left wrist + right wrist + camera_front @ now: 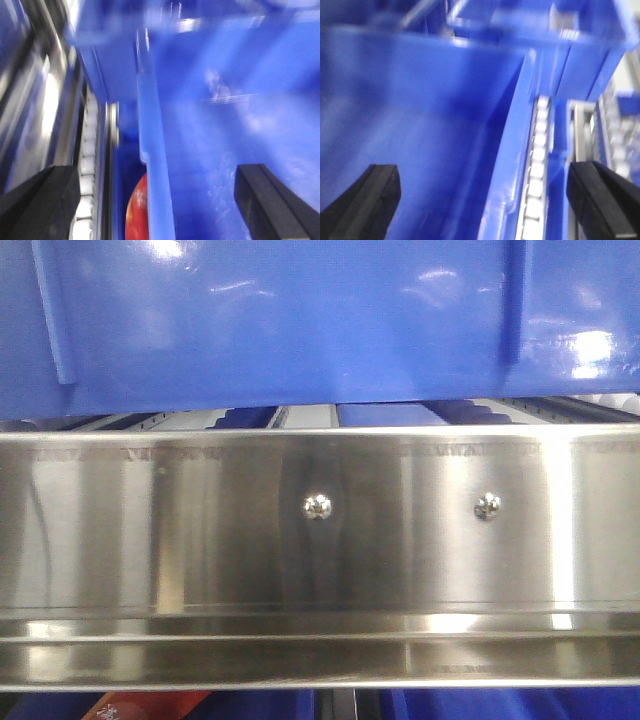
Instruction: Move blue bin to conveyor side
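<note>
In the front view, the upper part of the frame is filled by the blue bin (300, 330), whose glossy side wall runs past both edges, with one slim rib (60, 315) at the upper left and another at the upper right. Just below it, a thin strip of rollers (300, 417) is seen. The middle of the frame is crossed by a shiny steel rail (200, 540) carrying two screws (317, 505). Along the bottom edge other blue bins (500, 705) are glimpsed, with a red packet (140, 705) at the lower left. The left wrist view is blurred. The left gripper (156, 207) is shown spread wide, its dark fingers (40, 205) at the lower corners and nothing clamped between them; a pale blue bin rim runs down the centre between them, a red shape lies at the bottom just left of that rim, and a white roller track is seen further left. In the right wrist view, the right gripper (485, 200) is likewise spread wide and closed on nothing, one finger at each lower corner. The bin's inner wall fills the left, its rim passes between the fingers, and white rollers lie right of the rim.
</note>
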